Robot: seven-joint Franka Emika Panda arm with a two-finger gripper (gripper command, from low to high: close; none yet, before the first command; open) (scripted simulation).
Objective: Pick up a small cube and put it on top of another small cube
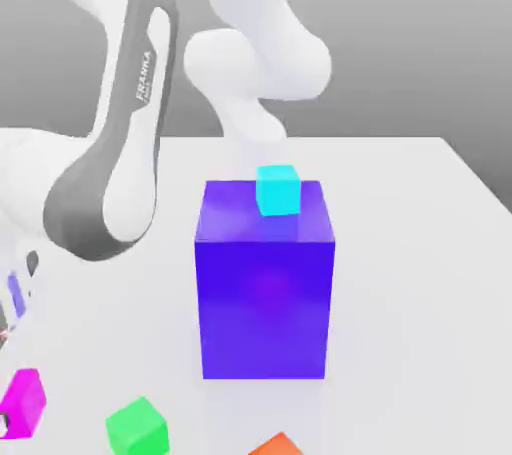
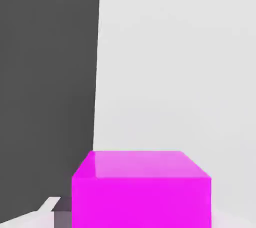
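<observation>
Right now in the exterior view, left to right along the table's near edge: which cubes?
magenta cube → green cube → orange cube, which is cut off by the picture's lower edge.

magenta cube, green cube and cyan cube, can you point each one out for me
magenta cube [image 2: 142, 189], hand view, on its front face
green cube [image 1: 137, 427], exterior view, on its top and front near the bottom edge
cyan cube [image 1: 278, 190], exterior view, on its front face, behind the big blue-purple block [image 1: 265, 293]
</observation>
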